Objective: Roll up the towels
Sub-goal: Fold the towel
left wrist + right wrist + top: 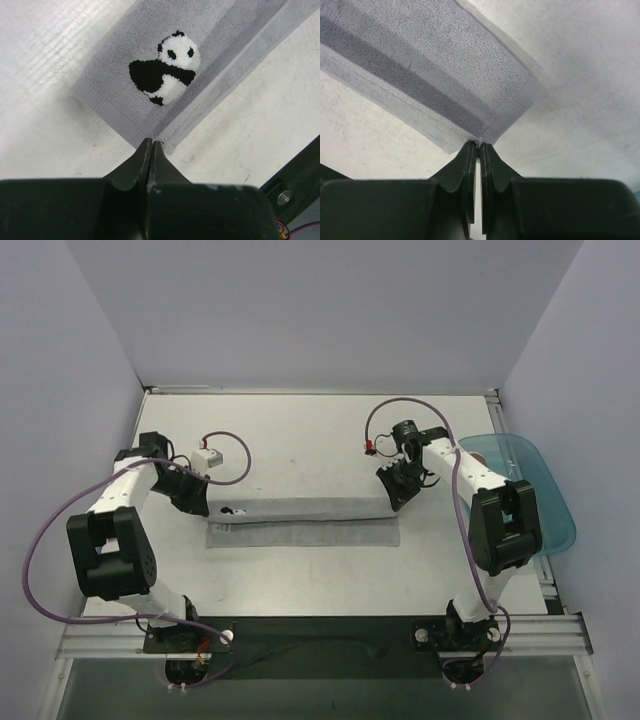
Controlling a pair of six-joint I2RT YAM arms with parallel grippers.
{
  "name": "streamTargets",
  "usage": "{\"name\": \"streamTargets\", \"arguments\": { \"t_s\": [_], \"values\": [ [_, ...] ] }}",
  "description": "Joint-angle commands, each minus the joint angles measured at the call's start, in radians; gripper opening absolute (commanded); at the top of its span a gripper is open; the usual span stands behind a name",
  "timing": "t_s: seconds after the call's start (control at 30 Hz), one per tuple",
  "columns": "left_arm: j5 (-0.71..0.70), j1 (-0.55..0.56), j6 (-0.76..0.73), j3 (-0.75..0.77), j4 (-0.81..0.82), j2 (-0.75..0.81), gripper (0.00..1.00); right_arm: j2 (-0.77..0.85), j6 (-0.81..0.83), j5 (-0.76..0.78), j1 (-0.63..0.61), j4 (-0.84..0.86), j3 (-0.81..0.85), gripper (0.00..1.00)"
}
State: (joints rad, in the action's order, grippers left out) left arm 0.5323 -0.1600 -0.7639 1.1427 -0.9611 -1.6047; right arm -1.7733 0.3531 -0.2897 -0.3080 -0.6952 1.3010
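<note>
Arms bent low, L end effector (152, 143) & R end effector (479, 145) each pinching grey towel (300, 510) ends.

tray (556, 506) partly behind right arm (503, 525), towel (420, 75) cropped

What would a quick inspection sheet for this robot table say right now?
Surface: white table, lightly scuffed.
Job's things: only one grey towel seen, folded lengthwise, panda patch near its left end.
Clutter: teal tray at the table's right edge.
Tools: left tool shut, apparently pinching the towel's left corner; right tool shut likewise at the right corner.
Cables: purple cables loop off both arms.
Surroundings: plain white walls.
</note>
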Motion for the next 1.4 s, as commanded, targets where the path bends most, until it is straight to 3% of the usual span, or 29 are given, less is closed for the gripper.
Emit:
{"name": "streamTargets", "arguments": {
  "t_s": [0.0,0.27,0.57,1.03,1.37],
  "values": [
    [-0.006,-0.007,-0.063,-0.041,-0.053,0.038,0.00,0.028,0.017,-0.009,-0.002,-0.061,-0.058,0.00],
    [-0.057,-0.009,-0.055,-0.145,0.059,-0.053,0.00,-0.061,-0.003,-0.019,-0.017,0.017,-0.117,0.00],
    [-0.074,-0.007,-0.014,-0.159,0.137,-0.141,0.00,-0.121,-0.006,0.009,-0.023,0.051,-0.123,0.00],
    [0.004,-0.009,0.002,0.017,-0.030,-0.017,0.00,0.054,0.007,0.008,-0.013,-0.069,-0.014,0.00],
    [-0.026,-0.012,-0.037,-0.008,-0.067,-0.004,0.00,0.051,0.023,-0.003,-0.026,-0.061,-0.114,0.00]
  ]
}}
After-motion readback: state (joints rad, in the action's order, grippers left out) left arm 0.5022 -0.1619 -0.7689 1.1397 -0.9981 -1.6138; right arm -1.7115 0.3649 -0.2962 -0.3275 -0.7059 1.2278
